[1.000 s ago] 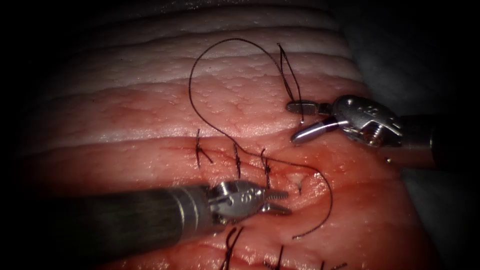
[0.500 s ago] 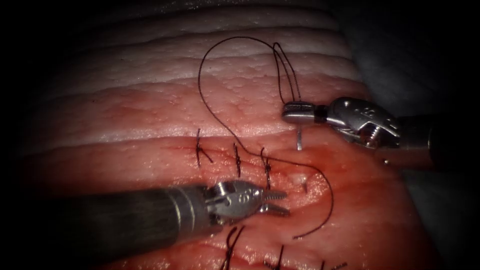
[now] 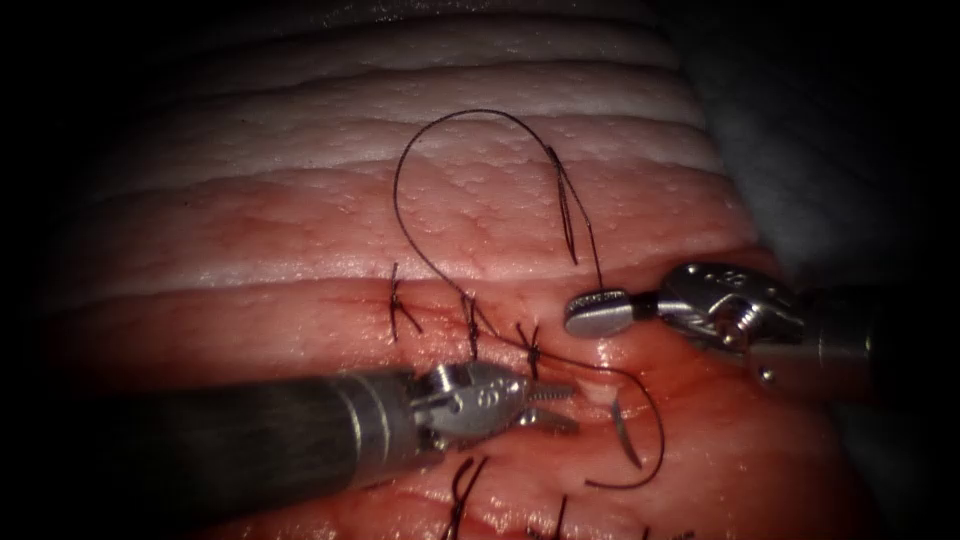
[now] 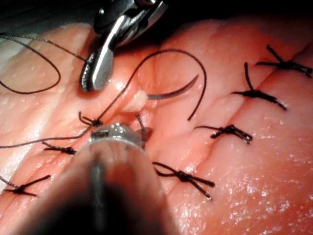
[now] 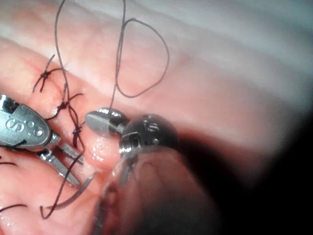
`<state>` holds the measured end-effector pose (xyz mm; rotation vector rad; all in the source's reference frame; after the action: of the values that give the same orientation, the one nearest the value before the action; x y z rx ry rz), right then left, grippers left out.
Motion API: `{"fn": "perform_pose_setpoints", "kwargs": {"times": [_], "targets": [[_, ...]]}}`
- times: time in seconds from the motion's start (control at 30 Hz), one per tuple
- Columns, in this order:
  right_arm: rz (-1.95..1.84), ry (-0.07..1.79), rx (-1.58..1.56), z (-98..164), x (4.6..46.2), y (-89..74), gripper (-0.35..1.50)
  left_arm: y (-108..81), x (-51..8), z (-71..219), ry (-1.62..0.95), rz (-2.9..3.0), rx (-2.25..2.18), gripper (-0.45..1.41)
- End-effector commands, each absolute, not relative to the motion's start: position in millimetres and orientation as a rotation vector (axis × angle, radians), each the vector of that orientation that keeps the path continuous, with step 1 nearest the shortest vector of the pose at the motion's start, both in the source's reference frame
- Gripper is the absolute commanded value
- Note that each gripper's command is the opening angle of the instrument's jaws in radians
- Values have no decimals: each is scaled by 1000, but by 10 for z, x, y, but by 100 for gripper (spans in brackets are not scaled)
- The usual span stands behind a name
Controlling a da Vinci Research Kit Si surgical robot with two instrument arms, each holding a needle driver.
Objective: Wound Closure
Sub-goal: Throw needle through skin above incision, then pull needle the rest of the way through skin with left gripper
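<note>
Pink ridged pork tissue [image 3: 300, 260] | our left tool [image 3: 552, 405] jaws apart, empty | right tool [image 3: 598, 312] jaws together on the needle's thread [image 3: 420, 150] end | curved steel needle [image 3: 626, 438] through tissue at the cut's right end

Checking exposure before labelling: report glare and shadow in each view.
Endoscope view: dark rim all round, glints on the open, empty left tool and the right tool, shut on the needle's thread end. Left wrist view: glare on wet tissue; needle is held by the right tool, through tissue. Right wrist view: right tool's shaft in shadow.
</note>
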<state>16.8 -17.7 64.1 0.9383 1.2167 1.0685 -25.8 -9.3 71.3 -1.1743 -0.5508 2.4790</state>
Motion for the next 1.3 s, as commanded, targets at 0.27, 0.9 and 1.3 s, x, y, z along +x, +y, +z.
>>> {"fn": "perform_pose_setpoints", "kwargs": {"times": [0.27,0.9,1.3], "targets": [[1099,1391,709,654,130,-119,125,-89,-281,687,-286,2655,-1408,2],[1103,1405,612,664,107,-141,115,-74,-300,717,-270,2635,-1424,15],[1098,1429,613,658,99,-154,120,-64,-299,726,-515,2458,-1495,-45]]}}
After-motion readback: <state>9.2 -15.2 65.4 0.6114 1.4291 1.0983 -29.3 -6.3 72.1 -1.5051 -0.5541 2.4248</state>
